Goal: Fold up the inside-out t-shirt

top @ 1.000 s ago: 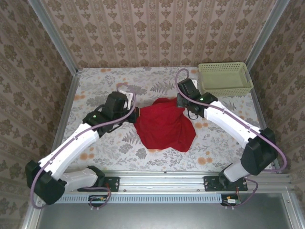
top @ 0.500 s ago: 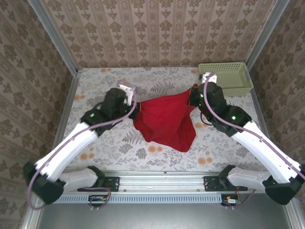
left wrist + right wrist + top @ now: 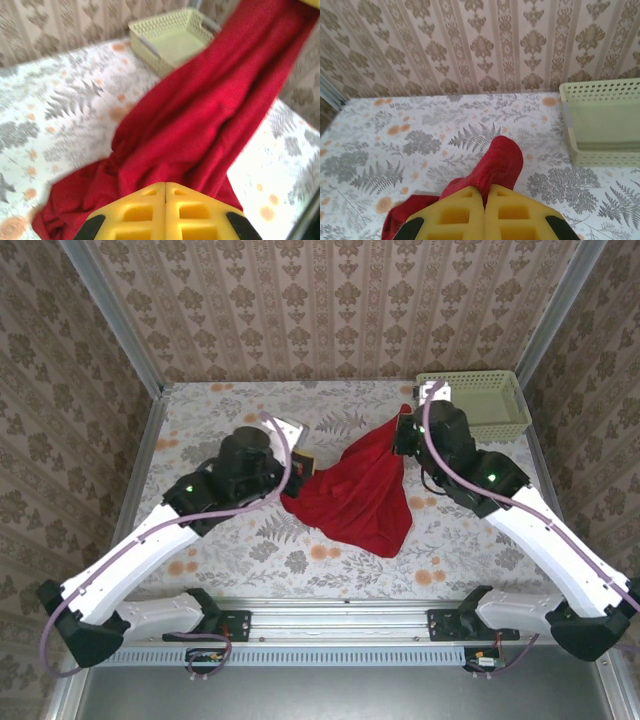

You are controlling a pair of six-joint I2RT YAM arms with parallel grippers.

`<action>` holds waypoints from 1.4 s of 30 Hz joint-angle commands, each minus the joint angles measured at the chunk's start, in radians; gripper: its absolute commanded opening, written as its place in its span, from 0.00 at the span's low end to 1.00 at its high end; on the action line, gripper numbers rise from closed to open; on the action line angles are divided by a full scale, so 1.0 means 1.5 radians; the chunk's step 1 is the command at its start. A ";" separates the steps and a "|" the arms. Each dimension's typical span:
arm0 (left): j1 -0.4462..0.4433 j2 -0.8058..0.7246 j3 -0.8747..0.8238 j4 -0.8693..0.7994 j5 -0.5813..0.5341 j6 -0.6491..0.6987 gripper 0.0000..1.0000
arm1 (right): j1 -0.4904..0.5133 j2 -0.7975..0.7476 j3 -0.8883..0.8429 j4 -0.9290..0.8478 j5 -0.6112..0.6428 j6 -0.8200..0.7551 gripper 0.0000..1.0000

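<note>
**A:** What's different from a second ago?

**B:** The t-shirt (image 3: 355, 490) was a rounded heap in the middle of the bench (image 3: 220, 400). Now the right arm has swung up and back, carrying one end toward the upper right of the overhead view, just beside the green basket (image 3: 470, 405). The cloth runs as a slanted band from that high end down to the left, and its lower part still lies bunched at the centre of the frame.

**A:** And the fingers?

**B:** The right fingers (image 3: 479, 200) are pressed together with a red fold pinched between their tips and lifted off the bench. The left fingers (image 3: 161, 194) are closed too. The cloth lies below and beyond them, with nothing pinched between their tips.

**A:** What does that mean for the fold?

**B:** The heap is being opened out, not folded yet. I'd say this is early: the shirt has to be spread flat first. I can't pick out sleeves, hem or neck, so I can't tell which edge the right arm holds.
</note>
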 commanded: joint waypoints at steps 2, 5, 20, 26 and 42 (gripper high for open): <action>0.017 0.052 -0.089 0.006 0.046 -0.016 0.19 | 0.002 -0.009 -0.010 0.011 -0.034 0.005 0.00; 0.017 0.077 -0.140 0.059 0.068 -0.054 0.31 | 0.001 -0.017 -0.025 0.013 -0.036 0.016 0.00; -0.068 0.212 -0.172 0.192 0.065 -0.104 0.43 | 0.001 0.002 -0.053 0.022 -0.074 0.046 0.00; -0.071 0.270 -0.139 0.177 0.037 -0.095 0.47 | 0.002 -0.002 -0.053 0.019 -0.074 0.046 0.00; -0.059 0.332 -0.111 0.218 0.042 -0.099 0.35 | 0.002 -0.011 -0.070 0.025 -0.083 0.049 0.00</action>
